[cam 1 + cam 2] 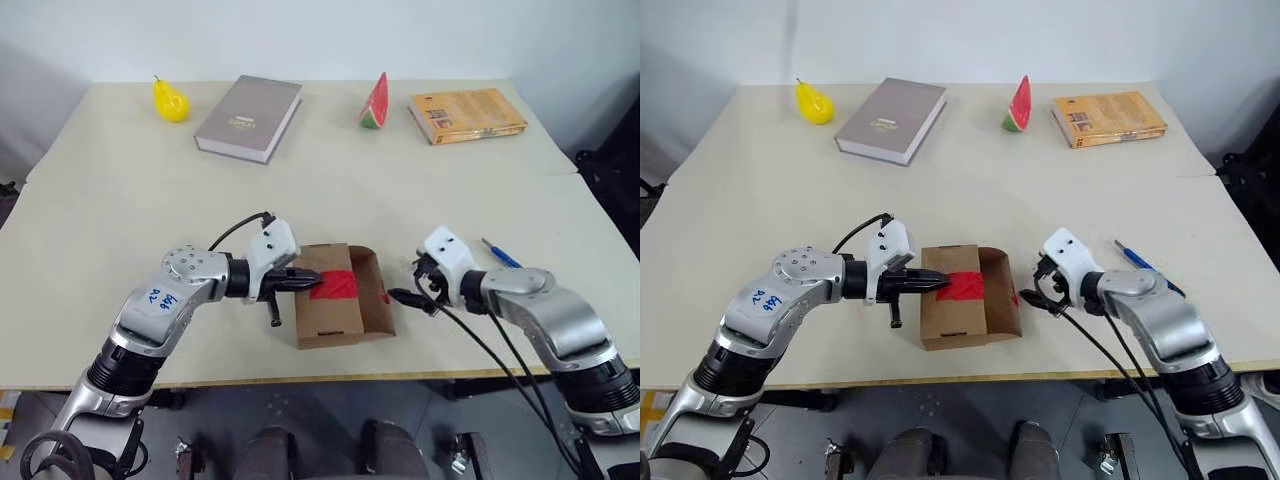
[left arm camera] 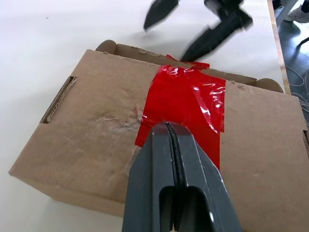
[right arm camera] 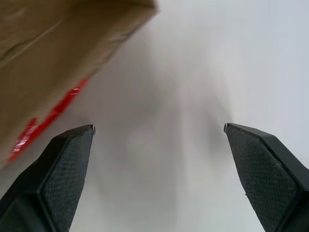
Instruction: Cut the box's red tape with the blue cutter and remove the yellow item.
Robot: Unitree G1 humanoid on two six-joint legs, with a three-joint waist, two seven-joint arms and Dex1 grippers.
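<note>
Brown cardboard makes up the box (image 1: 330, 300), which sits on the pale table (image 1: 120, 200) near the front edge, between the two arms. One flap on its right side stands up and open. What is inside the box cannot be seen. The red tape (image 1: 336, 284) lies across the top of the box, wrinkled and shiny, and a bit of it hangs on the raised flap.

The left gripper (image 1: 308, 283) has its two black fingers pressed tight together with nothing between them. Its tip rests on the red tape on top of the box.

The right gripper (image 1: 405, 285) is spread wide and holds nothing. It hangs just to the right of the box, apart from it, over bare table.

The blue cutter (image 1: 500, 253) lies on the table to the right, behind the right arm.

At the back of the table are a yellow pear (image 1: 170, 101), a grey book (image 1: 249, 117), a watermelon slice (image 1: 375, 102) and an orange book (image 1: 466, 115). The books have writing on them, too small to read. The left arm has a white label (image 1: 160, 299) with blue handwriting that cannot be made out.
</note>
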